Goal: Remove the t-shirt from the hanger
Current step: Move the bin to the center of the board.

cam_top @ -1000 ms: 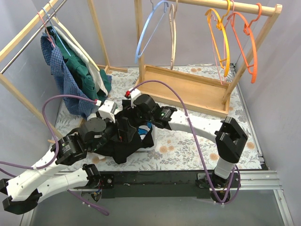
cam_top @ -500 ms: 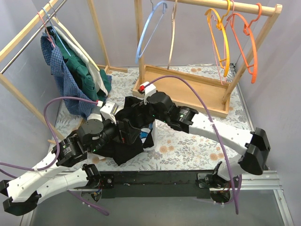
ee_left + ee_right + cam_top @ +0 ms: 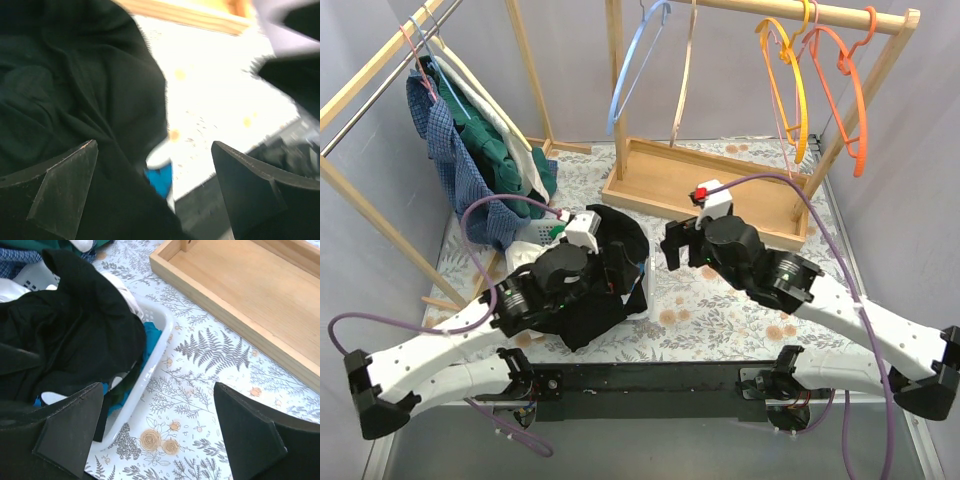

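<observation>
The black t-shirt [image 3: 605,240] lies crumpled over a white basket [image 3: 645,290] at the table's left middle; no hanger shows in it. It fills the left of the left wrist view [image 3: 75,100] and the upper left of the right wrist view [image 3: 65,335]. My left gripper [image 3: 623,275] hovers just over the shirt, open and empty [image 3: 153,144]. My right gripper [image 3: 670,245] is open and empty [image 3: 159,387], above the flowered cloth just right of the basket rim [image 3: 155,360].
A wooden tray [image 3: 720,190] lies behind the right gripper [image 3: 240,290]. Blue [image 3: 635,70], yellow [image 3: 790,80] and orange [image 3: 850,80] bare hangers hang on the back rail. Checked and green clothes [image 3: 470,150] hang on the left rack.
My right gripper has drawn back to the right, off the shirt and basket. My left arm has swung right, its gripper now over the shirt. The shirt lies still.
</observation>
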Robot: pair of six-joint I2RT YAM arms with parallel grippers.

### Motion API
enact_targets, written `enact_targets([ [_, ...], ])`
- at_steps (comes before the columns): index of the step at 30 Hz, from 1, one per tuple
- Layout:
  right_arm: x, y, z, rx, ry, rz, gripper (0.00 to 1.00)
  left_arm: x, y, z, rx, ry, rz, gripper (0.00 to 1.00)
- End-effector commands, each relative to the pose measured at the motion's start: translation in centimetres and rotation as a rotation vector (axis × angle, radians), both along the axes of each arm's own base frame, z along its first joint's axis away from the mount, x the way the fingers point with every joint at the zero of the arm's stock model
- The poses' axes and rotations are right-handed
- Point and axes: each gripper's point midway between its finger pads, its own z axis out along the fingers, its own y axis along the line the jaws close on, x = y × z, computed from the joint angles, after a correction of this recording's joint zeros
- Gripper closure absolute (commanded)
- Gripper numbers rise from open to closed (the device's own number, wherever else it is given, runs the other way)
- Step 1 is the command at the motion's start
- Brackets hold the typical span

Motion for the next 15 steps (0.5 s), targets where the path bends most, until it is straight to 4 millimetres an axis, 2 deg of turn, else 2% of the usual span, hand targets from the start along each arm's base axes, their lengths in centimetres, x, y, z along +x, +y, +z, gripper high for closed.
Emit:
enact_targets([
  [1,-0.2,-3.1,1.4,0.047,-0.026,-0.101,0.02,3.5,-0.3,-0.8,0.019,0.009,0.192,0.02],
  [2,-0.3,-3.5,1.2,0.04,-0.024,-0.11,0.02,4.4,-0.4,-2.4,0.073,0.025,0.221,0.02],
  [3,-0.5,-3.8,1.5,0.045,-0.027,-0.11,0.02,5.0,-0.4,-2.8,0.084,0.03,0.234,0.02],
  [6,-0.7,-4.5,1.3,0.041,-0.021,-0.122,0.03,6.8,0.1,-6.1,0.105,0.1,0.261,0.02],
  [8,-0.9,-4.6,1.1,0.044,-0.015,-0.124,0.03,8.0,1.8,-9.1,0.106,0.164,0.302,0.02],
  [9,-0.9,-4.7,0.9,0.044,-0.012,-0.125,0.03,8.3,1.7,-9.6,0.079,0.177,0.292,0.02],
  [12,-1.2,-5.0,0.5,0.043,-0.003,-0.127,0.03,8.1,2.7,-12.7,0.11,0.229,0.315,0.05],
  [15,-1.3,-5.1,-0.1,0.043,0.008,-0.128,0.03,6.7,3.5,-16.9,0.163,0.318,0.325,0.13],
])
